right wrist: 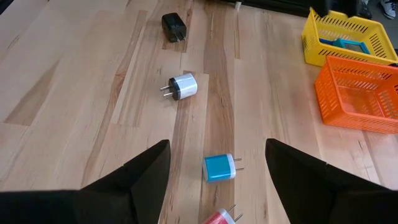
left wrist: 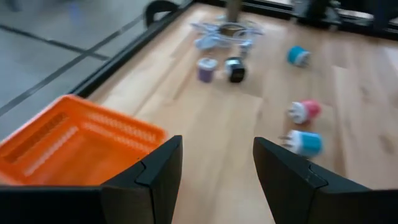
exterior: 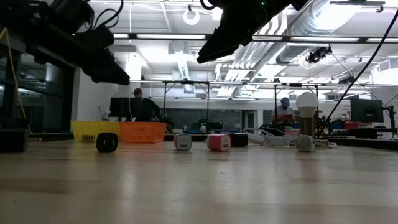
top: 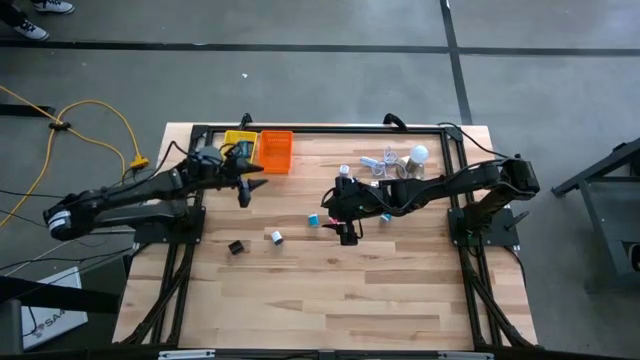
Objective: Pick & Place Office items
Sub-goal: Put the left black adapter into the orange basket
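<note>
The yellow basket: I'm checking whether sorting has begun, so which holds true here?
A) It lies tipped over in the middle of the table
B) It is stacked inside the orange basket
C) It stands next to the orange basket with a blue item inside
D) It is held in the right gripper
C: in the right wrist view the yellow basket stands upright just behind the orange basket, with a blue item showing inside it.

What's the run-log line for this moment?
left gripper: open, empty, by orange mesh basket | right gripper: open, empty, above blue plug-in charger | white charger, black charger: loose on wooden table
</note>
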Controlling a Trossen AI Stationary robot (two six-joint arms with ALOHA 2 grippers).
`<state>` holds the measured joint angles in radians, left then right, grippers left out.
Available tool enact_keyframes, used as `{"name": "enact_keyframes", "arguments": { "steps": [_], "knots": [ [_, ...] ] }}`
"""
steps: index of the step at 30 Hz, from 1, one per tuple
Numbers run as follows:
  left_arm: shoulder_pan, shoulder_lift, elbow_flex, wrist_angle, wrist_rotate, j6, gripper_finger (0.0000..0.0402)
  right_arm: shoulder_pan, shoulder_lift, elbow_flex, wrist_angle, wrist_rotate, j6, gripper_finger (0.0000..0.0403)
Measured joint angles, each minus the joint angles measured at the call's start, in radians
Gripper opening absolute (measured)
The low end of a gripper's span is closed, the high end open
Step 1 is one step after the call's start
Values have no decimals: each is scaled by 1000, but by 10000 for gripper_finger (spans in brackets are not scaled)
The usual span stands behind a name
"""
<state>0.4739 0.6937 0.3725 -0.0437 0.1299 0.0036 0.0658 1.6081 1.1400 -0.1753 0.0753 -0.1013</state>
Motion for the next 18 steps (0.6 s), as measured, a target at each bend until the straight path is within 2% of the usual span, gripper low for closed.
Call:
{"name": "enact_keyframes", "arguments": {
  "steps": [7,10,13,18],
  "knots": [
    [-175,0,0,1,-5,-9,191,0,0,0,0,0,0,251],
    [-271,1,0,21,-49,-40,191,0,0,0,0,0,0,251],
    [-384,10,0,62,-142,-62,191,0,0,0,0,0,0,251],
    [-575,41,0,106,-373,-102,191,0,0,0,0,0,0,251]
  ]
}}
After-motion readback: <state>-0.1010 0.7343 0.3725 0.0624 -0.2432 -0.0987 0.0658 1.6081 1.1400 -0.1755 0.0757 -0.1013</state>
